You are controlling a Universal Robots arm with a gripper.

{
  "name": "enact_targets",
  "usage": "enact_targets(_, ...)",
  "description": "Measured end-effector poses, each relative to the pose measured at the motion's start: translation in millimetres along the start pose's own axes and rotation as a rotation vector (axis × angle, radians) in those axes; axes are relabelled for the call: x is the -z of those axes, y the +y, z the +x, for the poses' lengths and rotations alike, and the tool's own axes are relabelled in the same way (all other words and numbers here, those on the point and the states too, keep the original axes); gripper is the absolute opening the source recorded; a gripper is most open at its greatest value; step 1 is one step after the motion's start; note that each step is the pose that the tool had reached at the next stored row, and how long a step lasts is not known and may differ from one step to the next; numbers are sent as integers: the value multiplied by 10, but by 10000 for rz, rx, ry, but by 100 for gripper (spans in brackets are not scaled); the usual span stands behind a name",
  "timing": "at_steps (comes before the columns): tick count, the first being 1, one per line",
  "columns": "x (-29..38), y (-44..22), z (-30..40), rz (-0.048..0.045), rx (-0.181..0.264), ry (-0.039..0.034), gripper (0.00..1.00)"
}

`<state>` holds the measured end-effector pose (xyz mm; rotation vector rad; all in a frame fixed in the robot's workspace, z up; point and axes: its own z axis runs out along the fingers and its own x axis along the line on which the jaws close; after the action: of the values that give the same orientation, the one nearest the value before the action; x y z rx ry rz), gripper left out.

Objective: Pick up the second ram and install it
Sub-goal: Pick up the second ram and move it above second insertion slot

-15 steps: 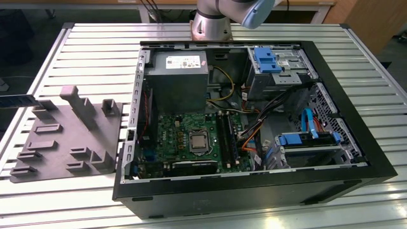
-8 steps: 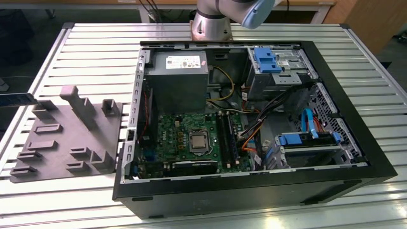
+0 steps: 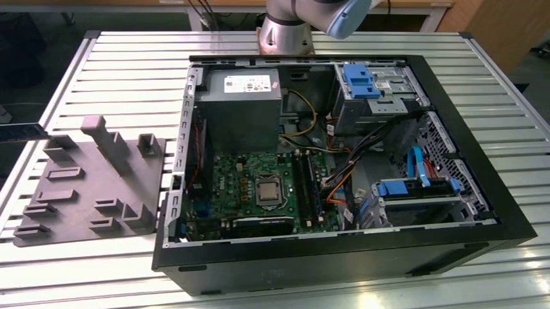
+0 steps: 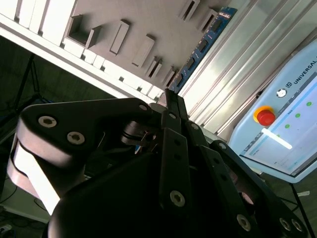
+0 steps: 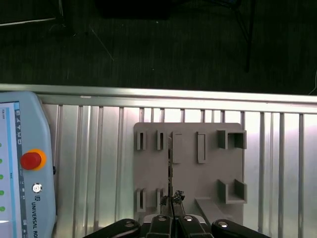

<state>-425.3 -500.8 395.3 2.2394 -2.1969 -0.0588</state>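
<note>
Black finger links crowd the foreground in both wrist views, and we see the gripper [image 4: 167, 96] pinched tight on the second ram [image 4: 200, 47], apparently near one end. The board runs out from the fingertips, held in the air over the grey fixture tray [image 4: 148, 15]. With so little of it gripped, we judge it could swing or slip in the jaws and meet the motherboard [image 3: 232, 187] slots askew, jamming or bending. It looks thin and long, blue with dark chips on its face, a mere sliver edge-on in the first wrist view. Farther off lie the slatted table [image 5: 89, 163] and the open computer case [image 3: 344, 257].
</note>
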Motion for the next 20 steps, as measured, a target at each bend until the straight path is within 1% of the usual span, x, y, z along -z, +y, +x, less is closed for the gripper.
enact_targets(20, 111, 3, -3, -1, 0, 1, 12)
